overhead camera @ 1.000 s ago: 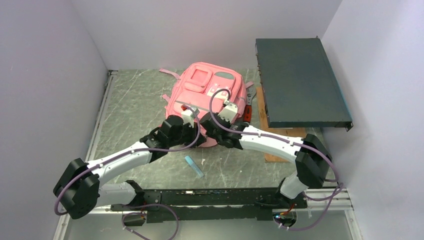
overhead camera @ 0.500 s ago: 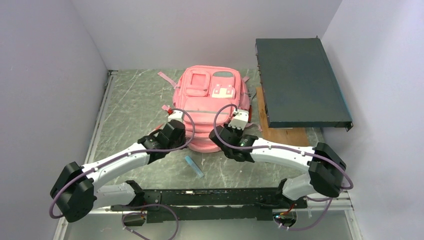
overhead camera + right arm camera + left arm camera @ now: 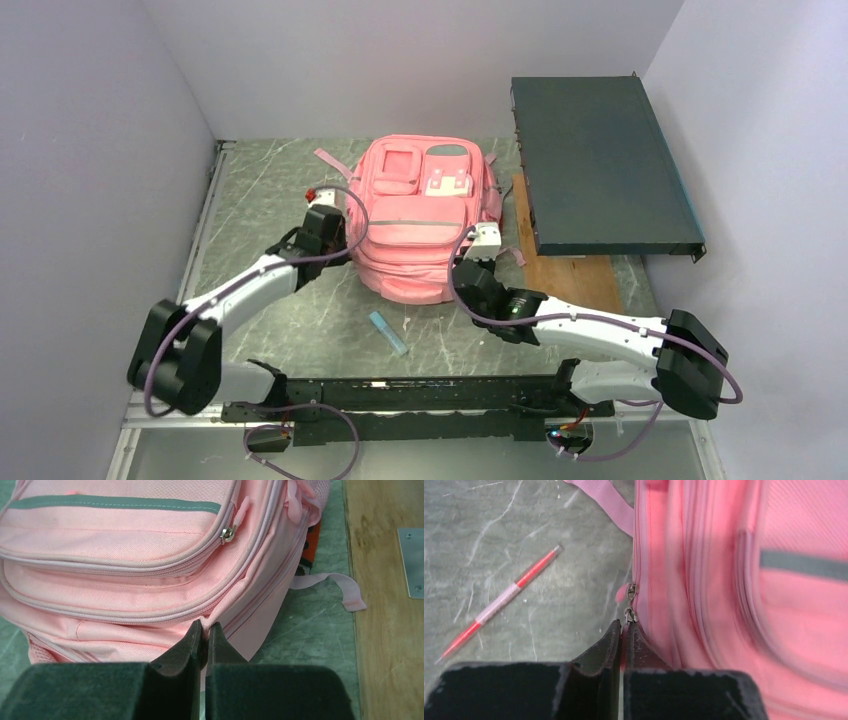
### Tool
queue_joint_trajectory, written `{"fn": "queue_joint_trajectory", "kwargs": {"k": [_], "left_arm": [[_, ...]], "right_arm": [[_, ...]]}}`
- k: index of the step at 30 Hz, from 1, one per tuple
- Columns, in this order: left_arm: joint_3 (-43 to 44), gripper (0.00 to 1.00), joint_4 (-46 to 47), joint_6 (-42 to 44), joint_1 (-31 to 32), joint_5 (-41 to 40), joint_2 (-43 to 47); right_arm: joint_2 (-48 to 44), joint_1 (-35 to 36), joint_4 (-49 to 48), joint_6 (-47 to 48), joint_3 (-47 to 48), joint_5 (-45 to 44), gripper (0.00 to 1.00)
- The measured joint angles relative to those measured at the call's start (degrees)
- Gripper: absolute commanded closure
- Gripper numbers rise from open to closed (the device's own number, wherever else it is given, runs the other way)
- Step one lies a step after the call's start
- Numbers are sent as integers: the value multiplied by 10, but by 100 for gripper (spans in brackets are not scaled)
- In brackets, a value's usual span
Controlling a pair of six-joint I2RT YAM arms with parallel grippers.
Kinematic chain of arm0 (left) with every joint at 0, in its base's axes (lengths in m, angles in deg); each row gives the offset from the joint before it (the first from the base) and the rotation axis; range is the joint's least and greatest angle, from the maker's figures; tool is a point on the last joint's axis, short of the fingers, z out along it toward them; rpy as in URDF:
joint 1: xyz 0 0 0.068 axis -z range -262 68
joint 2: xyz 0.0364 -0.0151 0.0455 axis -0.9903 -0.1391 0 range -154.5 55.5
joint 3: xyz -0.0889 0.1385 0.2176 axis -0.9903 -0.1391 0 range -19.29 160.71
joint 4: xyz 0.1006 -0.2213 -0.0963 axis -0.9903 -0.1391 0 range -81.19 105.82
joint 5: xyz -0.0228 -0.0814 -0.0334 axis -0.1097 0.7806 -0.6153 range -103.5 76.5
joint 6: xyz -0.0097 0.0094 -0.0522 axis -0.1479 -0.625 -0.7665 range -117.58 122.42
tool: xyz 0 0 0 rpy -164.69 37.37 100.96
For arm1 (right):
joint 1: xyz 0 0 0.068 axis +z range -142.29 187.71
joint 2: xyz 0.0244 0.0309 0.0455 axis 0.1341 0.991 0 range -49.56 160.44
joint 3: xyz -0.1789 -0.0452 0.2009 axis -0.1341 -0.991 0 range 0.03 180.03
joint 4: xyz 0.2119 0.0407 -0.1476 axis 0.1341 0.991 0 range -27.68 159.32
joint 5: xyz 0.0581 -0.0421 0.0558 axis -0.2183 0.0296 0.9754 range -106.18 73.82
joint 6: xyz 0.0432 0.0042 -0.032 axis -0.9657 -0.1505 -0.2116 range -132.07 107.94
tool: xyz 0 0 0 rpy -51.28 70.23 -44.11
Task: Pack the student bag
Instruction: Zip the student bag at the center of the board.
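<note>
- The student bag (image 3: pixel 420 225) lies front pockets up at the twelve o'clock end of the table (image 3: pixel 250 220). A dark flat box (image 3: pixel 600 170) sits just beside it at three o'clock.
- Big change! A second ago both arms were huddled over the bag's near middle. Now they've swung wide apart, the left out at the bag's nine o'clock and the right down at its five o'clock. The bag has squared itself up too.
- The left gripper (image 3: pixel 623 627) is clamped tight with the end of the zip pull (image 3: pixel 629 614) caught at its tips. To me that looks like the main zip being run round the bag's side, so this is a closing move.
- The right gripper (image 3: pixel 205 627) has just snapped closed with its tips against the bag's lower zip seam. I can't tell whether any cloth is caught between them.
- The packing may not be finished. A blue stick (image 3: pixel 388 333) lies loose on the table at the bag's six o'clock.
- The overhead view alone gives the spread of the arms and that blue stick.
- Only the left wrist view catches the zip pull and a red-and-pink pen (image 3: pixel 504 597) lying at its ten o'clock.
- Only the right wrist view shows a silver puller (image 3: pixel 228 534) on a front pocket and something orange (image 3: pixel 307 545) tucked under the bag's edge.
</note>
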Motion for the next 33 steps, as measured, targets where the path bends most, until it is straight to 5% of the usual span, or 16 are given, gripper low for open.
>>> {"fn": "queue_joint_trajectory", "kwargs": {"k": [5, 17, 33], "left_arm": [[49, 100, -2, 23, -42, 45, -87], [72, 100, -28, 37, -80, 134, -97], [289, 95, -181, 58, -126, 200, -222]], "right_arm": [[-1, 0, -23, 44, -19, 21, 100], [-2, -8, -52, 120, -33, 66, 100], [54, -32, -82, 163, 3, 141, 100]]}}
